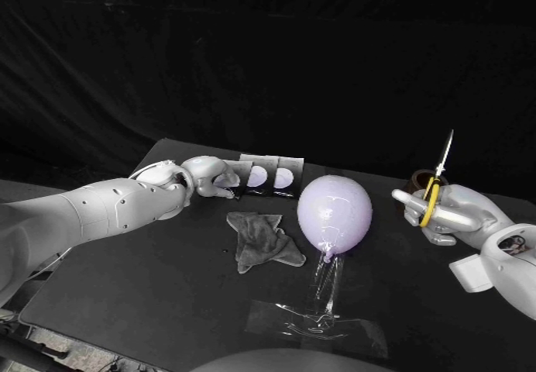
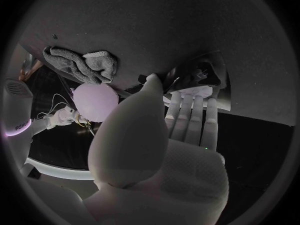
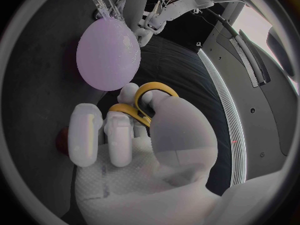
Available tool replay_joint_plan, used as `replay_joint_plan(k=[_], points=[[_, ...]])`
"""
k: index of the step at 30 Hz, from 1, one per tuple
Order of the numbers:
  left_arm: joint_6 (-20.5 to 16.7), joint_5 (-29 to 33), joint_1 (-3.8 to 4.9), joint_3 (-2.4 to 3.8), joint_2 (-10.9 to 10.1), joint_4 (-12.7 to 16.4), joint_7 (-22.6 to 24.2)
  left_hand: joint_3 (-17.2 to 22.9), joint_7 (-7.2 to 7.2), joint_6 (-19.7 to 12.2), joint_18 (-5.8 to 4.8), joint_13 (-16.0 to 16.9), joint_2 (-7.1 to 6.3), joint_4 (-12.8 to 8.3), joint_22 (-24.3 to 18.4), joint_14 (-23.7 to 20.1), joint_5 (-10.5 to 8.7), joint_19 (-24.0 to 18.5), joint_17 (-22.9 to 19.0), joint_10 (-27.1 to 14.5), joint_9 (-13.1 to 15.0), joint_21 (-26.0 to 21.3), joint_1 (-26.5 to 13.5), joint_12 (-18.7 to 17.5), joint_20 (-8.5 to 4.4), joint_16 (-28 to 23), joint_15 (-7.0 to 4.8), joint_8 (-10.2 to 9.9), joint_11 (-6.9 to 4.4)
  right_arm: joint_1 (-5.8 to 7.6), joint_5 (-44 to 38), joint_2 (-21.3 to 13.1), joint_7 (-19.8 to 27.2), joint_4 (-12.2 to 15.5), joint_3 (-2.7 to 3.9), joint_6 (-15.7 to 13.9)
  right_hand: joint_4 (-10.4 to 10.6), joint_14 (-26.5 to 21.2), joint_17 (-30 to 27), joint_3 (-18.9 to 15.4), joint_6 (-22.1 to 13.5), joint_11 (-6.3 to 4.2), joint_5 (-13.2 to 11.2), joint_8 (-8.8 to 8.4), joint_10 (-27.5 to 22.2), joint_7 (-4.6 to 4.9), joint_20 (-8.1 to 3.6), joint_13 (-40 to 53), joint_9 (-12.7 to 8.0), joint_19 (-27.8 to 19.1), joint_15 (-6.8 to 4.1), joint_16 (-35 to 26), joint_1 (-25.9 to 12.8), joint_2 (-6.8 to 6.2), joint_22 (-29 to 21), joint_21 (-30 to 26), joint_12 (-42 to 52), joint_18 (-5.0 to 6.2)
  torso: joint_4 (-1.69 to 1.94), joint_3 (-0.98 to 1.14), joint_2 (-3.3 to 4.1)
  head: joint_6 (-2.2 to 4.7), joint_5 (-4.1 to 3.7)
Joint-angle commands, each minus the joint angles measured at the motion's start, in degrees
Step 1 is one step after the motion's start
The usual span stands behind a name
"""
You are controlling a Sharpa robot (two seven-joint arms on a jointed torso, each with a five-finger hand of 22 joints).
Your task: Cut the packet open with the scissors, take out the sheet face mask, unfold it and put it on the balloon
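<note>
Right of the balloon (image 1: pixel 333 211), well apart from it: right hand (image 1: pixel 452 211) wrapped firmly round the yellow handles of the scissors (image 1: pixel 431 201), blades pointing straight up. Probably held so to keep the points away from the balloon's skin and ready for the cut once a packet is brought across.

Behind and to the left of the balloon, at the far edge of the tabletop (image 1: pixel 134 287): packets (image 1: pixel 268 174) laid in an overlapping row, flat and unopened. Left hand (image 1: pixel 207 177) reached out to the end of that row farthest from the balloon, fingers (image 2: pixel 190 117) stretched along the tabletop with tips at a packet's edge, thumb low at the packet's near edge. Looks like the start of a pinch; cannot tell whether anything is actually gripped.

Balloon itself upright on a clear stand (image 1: pixel 326 294), presumably fixed there to stay put for the mask.

Just left of the balloon, nearer than the packets: a crumpled grey cloth (image 1: pixel 262 242), untouched.

Packets well apart from the scissors, with the balloon between.
</note>
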Motion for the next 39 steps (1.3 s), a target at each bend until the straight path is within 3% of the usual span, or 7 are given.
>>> replay_joint_plan(k=[1,4,19,23,30,35,39], points=[[7.9,-2.6,-2.25,-1.47,-0.2,-0.7,-3.4,4.7,0.12,1.1,0.78,0.5,10.31,-2.4,1.6,1.6,-0.07,2.4,3.2,1.8,0.0,0.7,9.9,-0.7,-0.42,3.2,-0.25,0.6,-0.07,-0.02,-0.7,0.1,1.0,0.0,0.04,0.3,-0.3,5.7,15.0,-0.2,14.2,-7.78,0.1,30.58,14.4,-5.88,-0.29,15.1,16.7,0.1,-0.90,0.2,1.8,1.25,9.2,-0.3,63.3,0.68,0.00,0.03,0.03,0.09,0.03],[7.6,-2.3,-2.26,-1.47,-0.4,-0.6,-3.1,6.7,0.19,1.5,0.74,0.4,10.24,-2.3,1.6,2.4,-0.10,2.9,3.0,2.7,-0.2,0.9,9.9,-1.2,-0.46,3.0,-0.20,0.6,0.01,-0.02,-0.7,0.1,1.0,-0.1,0.04,0.3,-0.3,5.7,15.0,-0.2,14.2,-7.78,0.1,30.58,14.4,-5.88,-0.29,15.1,16.7,0.1,-0.90,0.2,1.8,1.25,9.2,-0.3,63.3,0.68,-0.01,0.01,0.03,0.03,0.06],[2.4,5.0,-2.12,-1.13,-3.0,1.8,3.5,22.3,0.59,2.7,0.52,0.4,6.25,-2.4,0.7,4.2,-0.10,2.9,1.0,4.1,-0.9,0.8,3.8,-2.3,0.29,0.6,0.76,0.5,0.87,-0.04,-0.7,0.3,1.1,-0.5,0.04,0.0,-0.3,5.7,15.0,-0.1,14.1,-7.77,0.1,30.43,14.4,-5.87,-0.29,15.1,16.6,0.0,-0.89,0.2,1.7,1.37,9.2,-0.4,63.3,0.71,0.04,0.03,-0.08,0.31,-0.02],[1.8,8.2,-1.53,-0.75,-4.4,3.2,5.1,24.3,0.98,2.9,0.43,0.4,5.56,-2.5,0.3,4.3,-0.11,0.8,0.8,3.9,-0.8,-0.1,2.5,-2.4,0.96,0.2,1.52,0.6,1.66,-0.05,-0.7,0.3,1.1,-0.6,0.04,0.0,-0.3,5.7,15.0,-0.1,14.1,-7.77,0.1,30.43,14.4,-5.87,-0.29,15.1,16.6,0.0,-0.89,0.2,1.7,1.37,9.2,-0.4,63.3,0.71,0.08,0.07,-0.10,0.43,-0.05],[4.7,11.5,0.73,-0.19,-6.4,5.6,5.0,25.1,1.25,2.8,0.46,0.4,4.84,-2.7,0.0,4.3,-0.13,-0.5,0.6,3.7,-0.8,-0.7,1.8,-2.4,1.32,-0.1,1.86,0.7,2.05,-0.06,-0.7,0.6,1.1,-1.1,0.04,-0.1,-0.2,5.7,15.0,-0.1,14.1,-7.77,0.1,30.40,14.4,-5.86,-0.29,15.1,16.6,0.0,-0.89,0.2,1.6,1.43,9.2,-0.4,63.3,0.71,0.06,0.09,-0.10,0.76,0.05],[7.7,12.1,1.87,-0.10,-6.6,6.0,2.9,25.3,1.53,2.5,0.48,0.4,4.60,-2.3,-0.1,4.3,-0.16,-0.8,0.5,3.5,-0.7,-0.9,0.5,-2.3,1.55,-0.3,2.07,0.7,2.47,-0.06,-0.7,0.8,1.1,-1.4,0.04,-0.1,-0.2,5.7,15.0,-0.2,14.0,-7.76,0.1,30.36,14.4,-5.85,-0.29,15.1,16.6,0.0,-0.89,0.2,1.6,1.45,9.1,-0.5,63.3,0.73,0.00,0.15,-0.24,0.81,0.13],[8.9,12.0,2.15,-0.08,-6.3,6.0,1.4,25.3,1.73,2.1,0.43,0.4,4.58,-2.1,-0.2,4.1,-0.17,-1.0,0.4,3.2,-0.7,-1.1,-0.9,-2.4,1.70,-0.5,2.29,0.6,2.81,-0.07,-0.7,0.9,1.1,-1.4,0.04,-0.1,-0.2,5.7,15.0,-0.2,14.0,-7.76,0.1,30.36,14.4,-5.85,-0.29,15.1,16.6,0.0,-0.89,0.2,1.6,1.45,9.1,-0.5,63.3,0.73,-0.09,0.16,-0.16,0.94,0.09]])
